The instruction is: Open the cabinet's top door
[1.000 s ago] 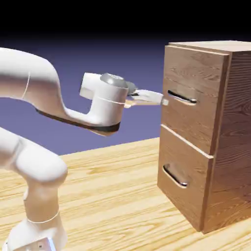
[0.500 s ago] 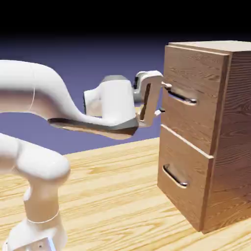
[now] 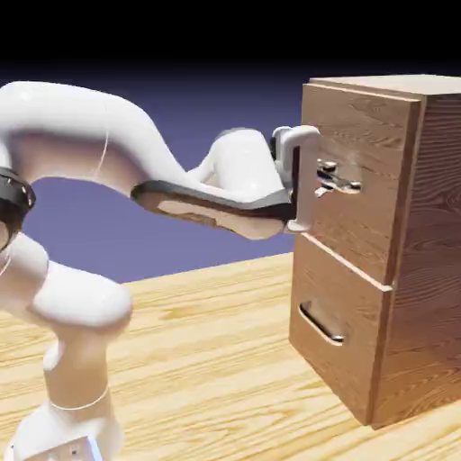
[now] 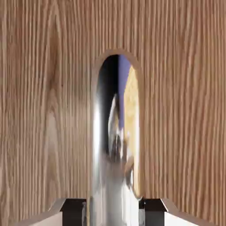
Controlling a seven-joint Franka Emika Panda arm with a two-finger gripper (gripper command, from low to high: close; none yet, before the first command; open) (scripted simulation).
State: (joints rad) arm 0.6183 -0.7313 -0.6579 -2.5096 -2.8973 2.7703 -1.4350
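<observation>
The cabinet (image 3: pixel 423 270) stands at the exterior view's right, a tall brown wood-grain box with two stacked front panels. Its top door (image 3: pixel 360 117) sits flush with the cabinet front. The door's silver bar handle (image 3: pixel 347 185) lies between the fingers of my gripper (image 3: pixel 326 178), which is shut on it. In the hand view the wood of the top door (image 4: pixel 48 97) fills the frame, and the shiny handle (image 4: pixel 110 176) runs up the middle between my two fingertips (image 4: pixel 73 211).
The lower panel (image 3: pixel 347 360) with its own silver handle (image 3: pixel 321 324) sits below the top door, also flush. The cabinet rests on a wooden table (image 3: pixel 198 360). My arm (image 3: pixel 81 144) arches in from the left.
The hand has moved right to the top door and turned. Its jaws, wide apart before, have closed on the handle.
</observation>
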